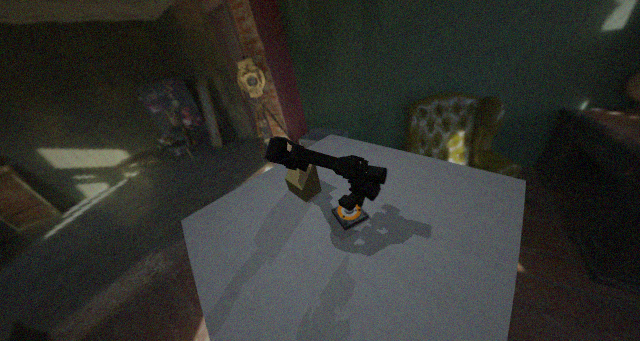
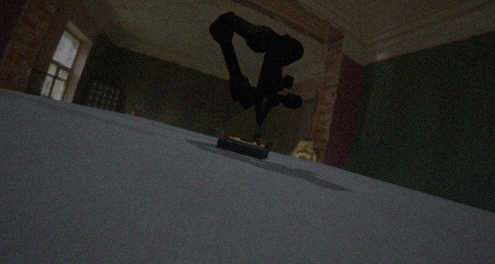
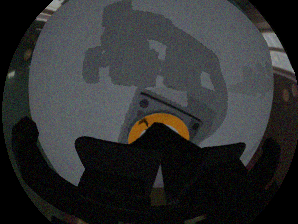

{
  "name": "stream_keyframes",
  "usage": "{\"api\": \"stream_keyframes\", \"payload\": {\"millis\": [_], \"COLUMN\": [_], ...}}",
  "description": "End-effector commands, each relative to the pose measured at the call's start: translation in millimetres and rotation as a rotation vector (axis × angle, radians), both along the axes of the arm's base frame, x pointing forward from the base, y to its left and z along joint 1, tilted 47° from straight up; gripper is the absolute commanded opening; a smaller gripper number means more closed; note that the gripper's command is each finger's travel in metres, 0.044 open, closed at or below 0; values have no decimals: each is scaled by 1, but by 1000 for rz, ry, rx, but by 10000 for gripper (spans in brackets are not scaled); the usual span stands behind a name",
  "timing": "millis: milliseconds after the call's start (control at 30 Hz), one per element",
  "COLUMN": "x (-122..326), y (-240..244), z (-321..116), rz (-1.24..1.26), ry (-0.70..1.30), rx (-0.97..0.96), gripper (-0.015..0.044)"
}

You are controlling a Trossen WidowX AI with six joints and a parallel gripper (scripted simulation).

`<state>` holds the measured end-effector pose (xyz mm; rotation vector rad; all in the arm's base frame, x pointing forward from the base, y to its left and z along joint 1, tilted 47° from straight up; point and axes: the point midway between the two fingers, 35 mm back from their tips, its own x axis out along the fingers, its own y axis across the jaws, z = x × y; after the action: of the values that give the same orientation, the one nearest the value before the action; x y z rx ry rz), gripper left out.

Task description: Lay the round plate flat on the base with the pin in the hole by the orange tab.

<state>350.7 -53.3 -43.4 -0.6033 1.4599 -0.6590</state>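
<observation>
Jaws closed just above plate (image 3: 148, 127)

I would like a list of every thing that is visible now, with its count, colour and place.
Round orange plate: one, orange, on the base.
Square dark base: one, dark grey, on the table.
Flat grey table top: one, grey, under everything.
Tan wedge-shaped block: one, tan, at the arm's foot.
Tufted armchair: one, olive-yellow, behind the table.
Black robot arm: one, bent over the plate.
Tool: one, black, shut, empty, just above the plate.
</observation>
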Motion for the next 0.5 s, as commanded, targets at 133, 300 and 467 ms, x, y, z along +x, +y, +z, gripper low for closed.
{"api": "stream_keyframes", "payload": {"millis": [133, 300, 467], "x": [-6, -7, -12], "y": [-29, -27, -21], "z": [-29, -31, -37], "rz": [-3, -3, -3], "ry": [23, 23, 23], "rx": [-5, -4, -4], "gripper": [0, 0, 0]}}
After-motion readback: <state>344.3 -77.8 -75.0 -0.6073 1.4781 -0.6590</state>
